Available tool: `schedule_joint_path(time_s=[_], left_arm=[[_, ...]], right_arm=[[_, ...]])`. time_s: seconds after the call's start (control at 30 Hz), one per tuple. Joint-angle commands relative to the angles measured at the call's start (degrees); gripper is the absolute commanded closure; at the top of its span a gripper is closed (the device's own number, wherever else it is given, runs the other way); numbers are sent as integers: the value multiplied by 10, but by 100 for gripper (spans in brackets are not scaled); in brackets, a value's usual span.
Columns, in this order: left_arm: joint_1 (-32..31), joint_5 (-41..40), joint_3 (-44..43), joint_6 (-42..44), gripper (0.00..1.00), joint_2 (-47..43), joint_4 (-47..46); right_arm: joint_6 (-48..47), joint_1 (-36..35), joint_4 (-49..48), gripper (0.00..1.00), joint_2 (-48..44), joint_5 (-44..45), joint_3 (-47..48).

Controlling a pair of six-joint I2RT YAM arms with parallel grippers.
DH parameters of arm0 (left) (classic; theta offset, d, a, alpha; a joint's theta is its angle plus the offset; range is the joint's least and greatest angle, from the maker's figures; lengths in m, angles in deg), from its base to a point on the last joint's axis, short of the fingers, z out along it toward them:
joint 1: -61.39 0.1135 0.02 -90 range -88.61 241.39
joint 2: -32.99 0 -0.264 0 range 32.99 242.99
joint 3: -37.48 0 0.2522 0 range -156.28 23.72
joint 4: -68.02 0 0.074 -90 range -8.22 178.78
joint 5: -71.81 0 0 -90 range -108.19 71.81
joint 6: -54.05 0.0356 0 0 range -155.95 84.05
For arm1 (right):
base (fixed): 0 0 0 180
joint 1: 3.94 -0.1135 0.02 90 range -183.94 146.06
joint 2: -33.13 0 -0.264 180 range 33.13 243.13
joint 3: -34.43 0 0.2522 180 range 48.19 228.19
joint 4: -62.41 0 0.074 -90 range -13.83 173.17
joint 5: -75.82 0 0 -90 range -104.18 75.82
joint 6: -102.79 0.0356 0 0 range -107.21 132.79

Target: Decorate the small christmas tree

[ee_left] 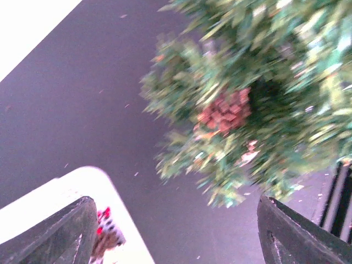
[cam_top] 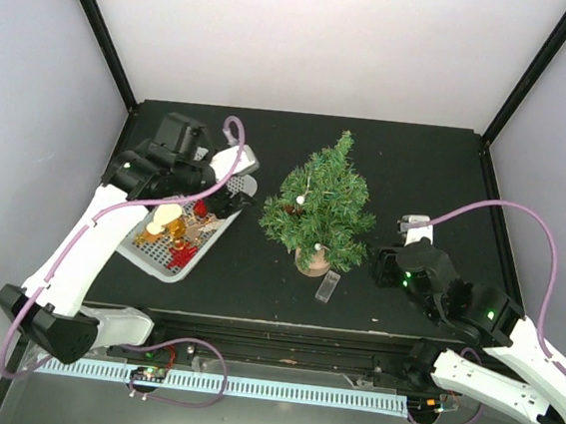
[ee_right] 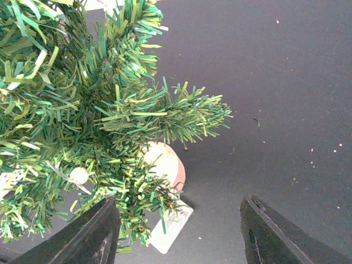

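Note:
The small christmas tree (cam_top: 322, 201) stands upright mid-table on its round wooden base (cam_top: 313, 263). A brown pine cone (ee_left: 224, 111) hangs in its left branches, and a small white ball (ee_right: 78, 175) sits low on it. My left gripper (cam_top: 236, 200) is open and empty between the ornament tray and the tree's left side; in the left wrist view the left gripper (ee_left: 176, 239) has the tree's green branches and the pine cone ahead of its fingers, above the dark tabletop. My right gripper (cam_top: 386, 265) is open and empty at the tree's lower right. The base (ee_right: 162, 162) lies ahead of the right gripper (ee_right: 181, 236).
A white perforated tray (cam_top: 172, 270) at the left holds gold ornaments (cam_top: 167, 218) and red ornaments (cam_top: 184, 251). A white tag (cam_top: 328, 287) lies on the table in front of the tree's base. Black frame posts stand at the back corners.

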Motion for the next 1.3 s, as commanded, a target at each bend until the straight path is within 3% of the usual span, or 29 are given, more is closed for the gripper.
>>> schedule_joint_path(time_s=[0.0,0.17,0.27,0.43,0.67,0.83,1.13,1.27], left_arm=[[89,24,25,17,22,-36,1],[197,23,93,54,36,-35,6],[214,-29,147,69,43,-15,-18],[214,-108,210,66,42,42,-104],[225,-169,201,47,44,150,-172],[236,-171,168,41,44,221,-168],[244,-159,149,34,41,277,-161],[249,-147,148,31,48,290,-157]], right_arm=[[5,-4,14,39,-10,25,12],[4,-4,2,39,-11,11,-2],[1,-3,-9,39,-6,8,-12],[-3,-3,-26,39,1,-1,-23],[-1,-3,-34,39,-7,-11,-39],[-2,-3,-33,39,-12,-9,-48],[-7,-3,-42,39,-9,-9,-54],[-7,-3,-42,39,-8,-9,-52]])
